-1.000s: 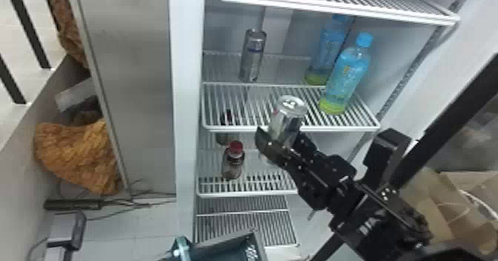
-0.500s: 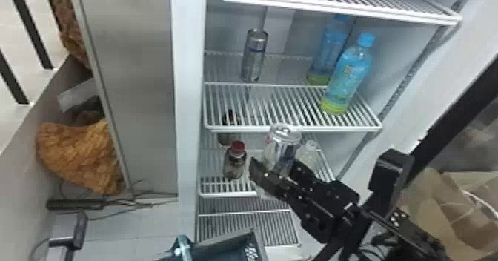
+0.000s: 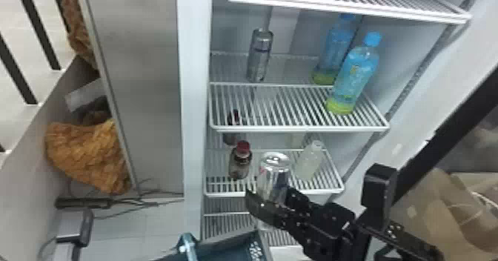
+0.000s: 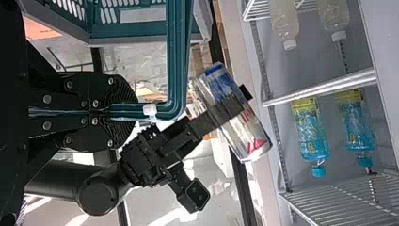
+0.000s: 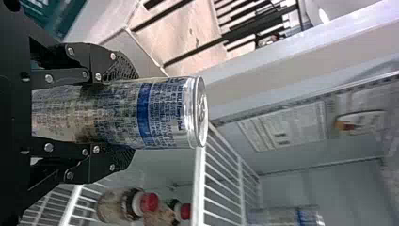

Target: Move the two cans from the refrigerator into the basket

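The right gripper (image 5: 124,112) clasps one can (image 3: 273,173) near the basket (image 4: 136,32), whose handle (image 4: 178,56) the left gripper (image 4: 135,112) pinches, while the other can (image 3: 260,56) stands on a shelf (image 3: 300,129); lowering too early could strike the basket, jarring the grasp loose.

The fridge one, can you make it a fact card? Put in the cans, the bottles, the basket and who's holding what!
Held can: in the right gripper, fingers shut on it
Other can: standing on a fridge shelf
Blue-capped bottles: two, on that same shelf
Red-capped bottles: two, one shelf lower
Pale bottles: two, beside the red-capped ones
Basket: handle in the left gripper
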Robot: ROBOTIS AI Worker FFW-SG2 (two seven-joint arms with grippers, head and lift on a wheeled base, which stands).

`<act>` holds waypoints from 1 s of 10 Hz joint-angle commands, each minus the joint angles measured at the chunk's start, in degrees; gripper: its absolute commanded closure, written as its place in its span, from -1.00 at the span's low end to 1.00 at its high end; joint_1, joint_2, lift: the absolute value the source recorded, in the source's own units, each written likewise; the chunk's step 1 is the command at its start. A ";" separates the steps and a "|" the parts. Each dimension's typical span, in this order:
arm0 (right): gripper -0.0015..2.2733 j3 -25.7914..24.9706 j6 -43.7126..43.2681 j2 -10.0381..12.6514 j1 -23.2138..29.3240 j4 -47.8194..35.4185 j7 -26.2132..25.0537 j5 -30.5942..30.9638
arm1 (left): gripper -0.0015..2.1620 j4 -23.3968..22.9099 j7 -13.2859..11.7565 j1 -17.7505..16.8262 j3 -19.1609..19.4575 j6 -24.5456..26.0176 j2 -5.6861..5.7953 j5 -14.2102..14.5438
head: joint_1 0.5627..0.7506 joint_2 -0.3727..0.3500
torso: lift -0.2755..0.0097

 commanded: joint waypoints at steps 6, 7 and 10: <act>-0.06 3.72 9.34 -2.34 -6.10 7.44 8.26 -2.46 | 0.11 0.00 0.00 0.00 0.03 0.31 -0.09 -0.11 | 0.41 -0.35 | 0.69; -0.06 3.95 11.02 -2.60 -6.66 7.87 9.67 -2.46 | 0.11 0.00 0.00 0.00 0.03 0.31 -0.09 0.01 | 0.41 -0.33 | 0.69; -0.06 4.18 14.40 -3.13 -7.50 9.41 13.71 -3.49 | 0.11 0.00 0.00 0.00 0.03 0.31 -0.17 0.01 | 0.41 -0.24 | 0.69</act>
